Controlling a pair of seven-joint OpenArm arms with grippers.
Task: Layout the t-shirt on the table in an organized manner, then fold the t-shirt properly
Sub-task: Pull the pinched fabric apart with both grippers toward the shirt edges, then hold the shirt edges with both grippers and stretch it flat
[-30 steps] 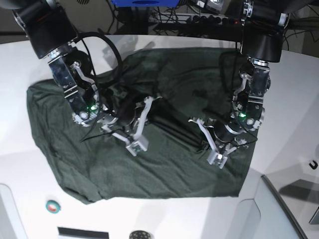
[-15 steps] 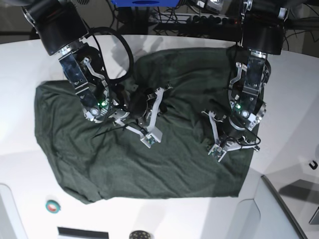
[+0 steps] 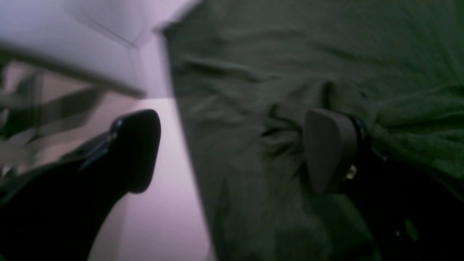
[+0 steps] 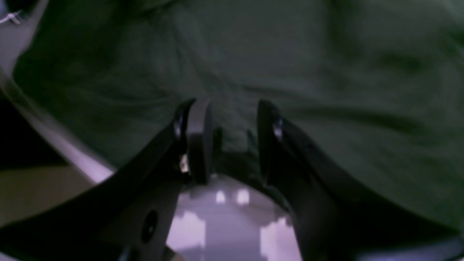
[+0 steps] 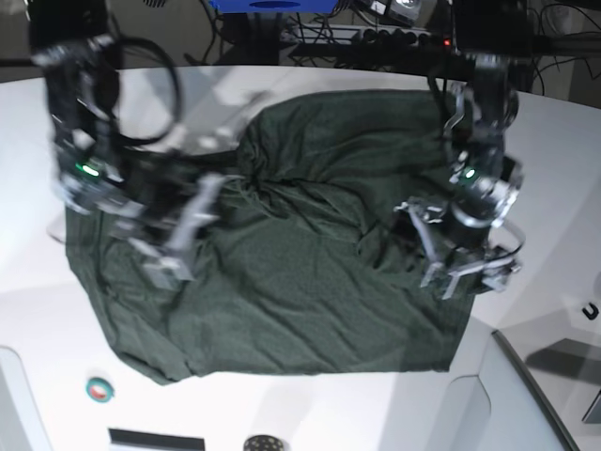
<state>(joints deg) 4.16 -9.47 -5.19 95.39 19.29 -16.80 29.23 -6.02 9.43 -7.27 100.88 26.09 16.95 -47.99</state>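
The dark green t-shirt (image 5: 310, 282) lies spread and wrinkled on the white table (image 5: 310, 404). My left gripper (image 5: 457, 266), on the base view's right, hovers over the shirt's right edge. In the left wrist view its jaws stand wide open (image 3: 232, 152): one finger (image 3: 136, 152) is over bare table (image 3: 159, 210), the other pad (image 3: 328, 148) is over the t-shirt (image 3: 290, 54). My right gripper (image 5: 174, 240), blurred by motion, is over the shirt's left part. In the right wrist view (image 4: 232, 137) its fingers (image 4: 197, 137) are partly apart just above the t-shirt (image 4: 308, 54).
A small green and red round object (image 5: 100, 388) sits near the table's front left. A dark round part (image 5: 261, 443) is at the front edge and a black hook (image 5: 590, 310) at the far right. Cables and a power strip (image 5: 376, 38) run behind the table. A grey panel (image 5: 526, 395) stands front right.
Both grippers have opened and let go of the cloth. The arms have moved apart, the right one leftward and the left one rightward. The middle of the shirt still lies bunched.
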